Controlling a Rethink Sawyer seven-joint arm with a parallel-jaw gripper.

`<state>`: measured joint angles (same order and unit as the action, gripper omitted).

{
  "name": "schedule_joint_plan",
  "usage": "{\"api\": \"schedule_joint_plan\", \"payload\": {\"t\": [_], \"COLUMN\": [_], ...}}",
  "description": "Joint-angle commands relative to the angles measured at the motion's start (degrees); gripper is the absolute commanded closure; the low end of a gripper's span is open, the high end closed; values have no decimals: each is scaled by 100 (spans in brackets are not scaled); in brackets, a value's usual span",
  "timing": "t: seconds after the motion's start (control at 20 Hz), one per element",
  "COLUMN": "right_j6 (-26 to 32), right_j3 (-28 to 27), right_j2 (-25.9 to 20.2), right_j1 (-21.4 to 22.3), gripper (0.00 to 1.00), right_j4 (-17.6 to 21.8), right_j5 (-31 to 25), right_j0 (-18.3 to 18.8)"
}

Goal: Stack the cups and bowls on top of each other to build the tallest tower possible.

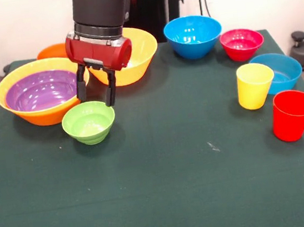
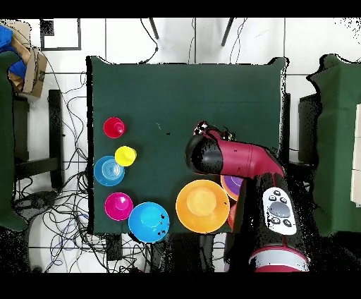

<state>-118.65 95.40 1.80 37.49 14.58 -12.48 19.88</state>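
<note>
A small green bowl (image 1: 88, 122) sits on the dark green counter (image 1: 175, 161), just in front of a large yellow-orange bowl (image 1: 16, 82) that holds the purple bowl (image 1: 41, 90). The robot's hand (image 1: 97, 94) hangs over the green bowl's far rim, fingers spread and gripping nothing. Yellow cup (image 1: 254, 85) and red cup (image 1: 292, 114) stand close together at the counter's other side.

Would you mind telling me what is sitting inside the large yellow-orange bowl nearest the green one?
A wide purple bowl is nested inside the large yellow-orange bowl. The purple bowl looks empty. Whether anything lies beneath it cannot be seen, since it covers the bottom; overhead, the arm hides most of it.
</note>
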Motion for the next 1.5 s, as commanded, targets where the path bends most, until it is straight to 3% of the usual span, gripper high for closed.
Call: {"api": "schedule_joint_plan", "payload": {"t": [0.05,0.1,0.45,0.75,1.1,1.5], "right_j6": [621,552,385,32,-141,-23], "right_j3": [-87,-163,-621,-1050,-1237,-1335], "right_j2": [-741,-643,-548,-454,-142,-43], "right_j1": [-120,-214,-749,-1295,-1362,-1488], "gripper": [0,0,0,0,0,0], "right_j4": [-239,-140,234,270,262,275], "right_j5": [-2200,-1932,-1601,-1143,-1218,-1171], "right_j0": [546,485,340,104,-204,-290]}}
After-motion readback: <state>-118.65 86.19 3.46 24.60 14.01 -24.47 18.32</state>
